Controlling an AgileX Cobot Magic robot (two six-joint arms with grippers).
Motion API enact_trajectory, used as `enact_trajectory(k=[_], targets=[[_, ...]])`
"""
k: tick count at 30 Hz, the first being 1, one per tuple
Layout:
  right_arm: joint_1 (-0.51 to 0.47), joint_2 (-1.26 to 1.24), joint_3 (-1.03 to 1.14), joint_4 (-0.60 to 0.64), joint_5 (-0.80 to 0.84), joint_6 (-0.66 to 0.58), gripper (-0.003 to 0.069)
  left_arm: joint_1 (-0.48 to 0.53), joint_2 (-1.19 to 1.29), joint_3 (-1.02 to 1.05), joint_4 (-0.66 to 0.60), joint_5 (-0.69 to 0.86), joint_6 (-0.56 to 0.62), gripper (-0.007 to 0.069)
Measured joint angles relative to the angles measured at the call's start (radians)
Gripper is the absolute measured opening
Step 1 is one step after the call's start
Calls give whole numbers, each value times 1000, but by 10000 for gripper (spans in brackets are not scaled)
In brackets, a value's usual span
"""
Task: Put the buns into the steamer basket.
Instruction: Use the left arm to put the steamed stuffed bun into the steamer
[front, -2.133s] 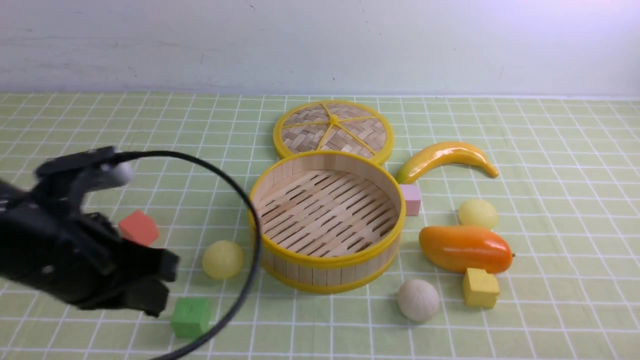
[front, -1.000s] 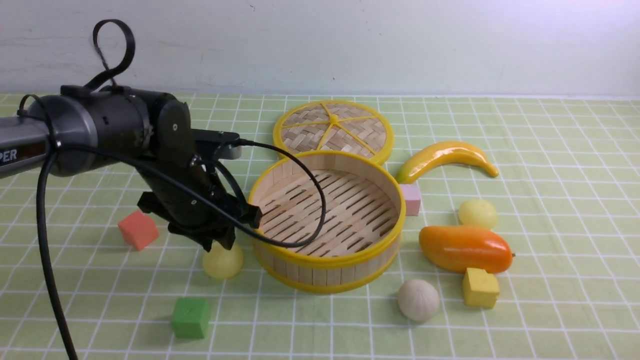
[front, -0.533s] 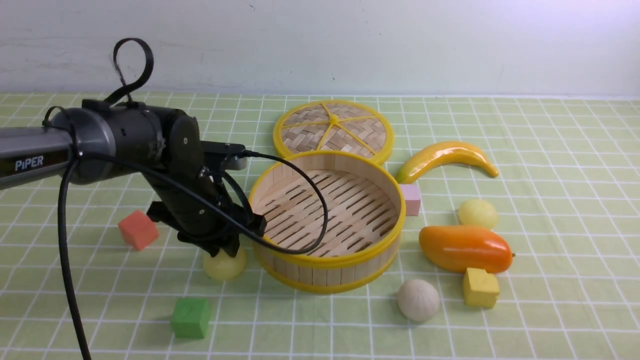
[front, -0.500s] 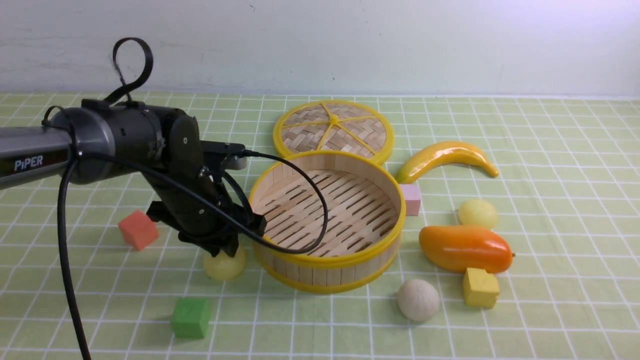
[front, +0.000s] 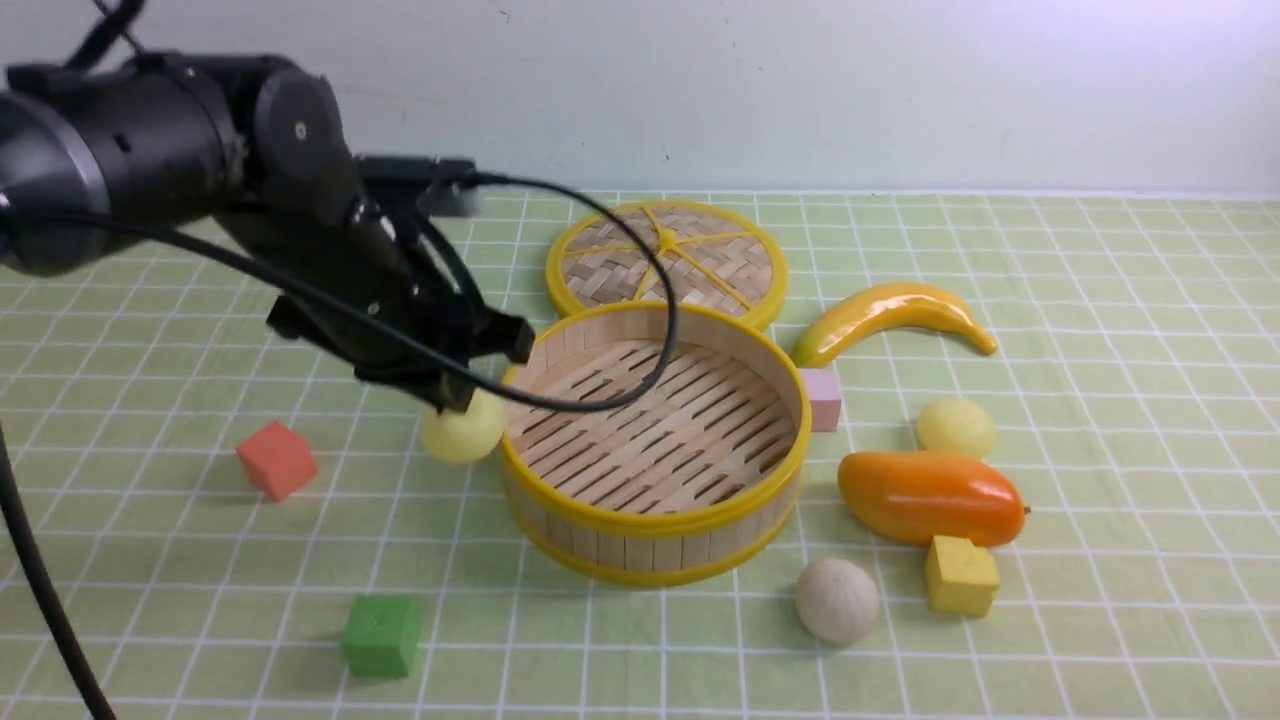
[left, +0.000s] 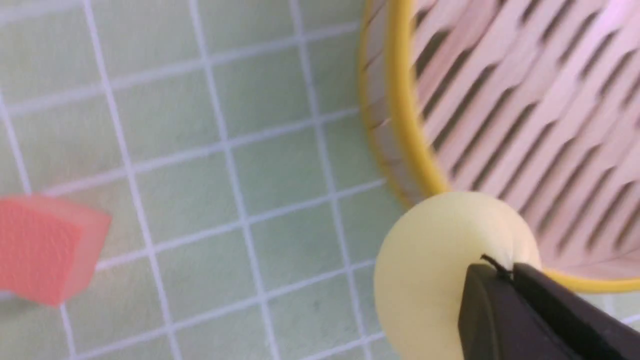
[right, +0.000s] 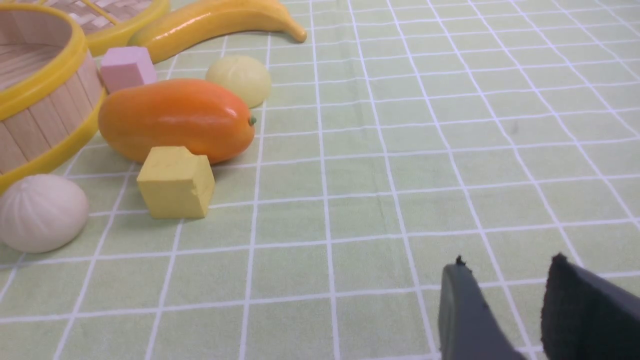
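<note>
Currently clamped shut on a yellow bun with left gripper, raised just beside the basket's left rim. Parted and holding nothing at right gripper, low over the cloth. Lying outside the basket: second yellow bun behind the mango, white bun at front right.

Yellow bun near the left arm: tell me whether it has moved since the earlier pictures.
Yes. Gripped by the left hand, the yellow bun has risen level with the basket rim, farther from the green cube.
</note>
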Motion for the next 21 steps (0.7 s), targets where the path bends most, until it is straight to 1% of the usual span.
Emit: enact_trajectory(k=[2, 4, 5, 7, 10, 14, 16, 17, 18, 19, 20, 21], targets=[[0, 0, 0, 0, 0, 0, 241, -52, 11, -70, -7, -1, 19, -13], [0, 0, 0, 0, 0, 0, 241, -80, 31, -93, -8, -7, 26, -13], [0, 0, 0, 0, 0, 0, 241, -109, 63, -130, -8, -13, 27, -13], [0, 0, 0, 0, 0, 0, 241, -135, 122, -176, -9, -16, 27, -13], [0, 0, 0, 0, 0, 0, 241, -140, 217, -234, -6, -10, 25, -13], [0, 0, 0, 0, 0, 0, 241, -139, 338, -303, 46, 33, -2, 4], [0, 0, 0, 0, 0, 0, 241, -137, 371, -327, 59, 55, -8, 47], [0, 0, 0, 0, 0, 0, 241, -137, 375, -332, 60, 56, -8, 53], [0, 0, 0, 0, 0, 0, 241, -137, 383, -345, 63, 65, -10, 116], [0, 0, 0, 0, 0, 0, 241, -137, 382, -354, 65, 72, -11, 154], [0, 0, 0, 0, 0, 0, 241, -137, 382, -371, 66, 96, -12, 218], [0, 0, 0, 0, 0, 0, 241, -137, 382, -387, 67, 112, -13, 262]])
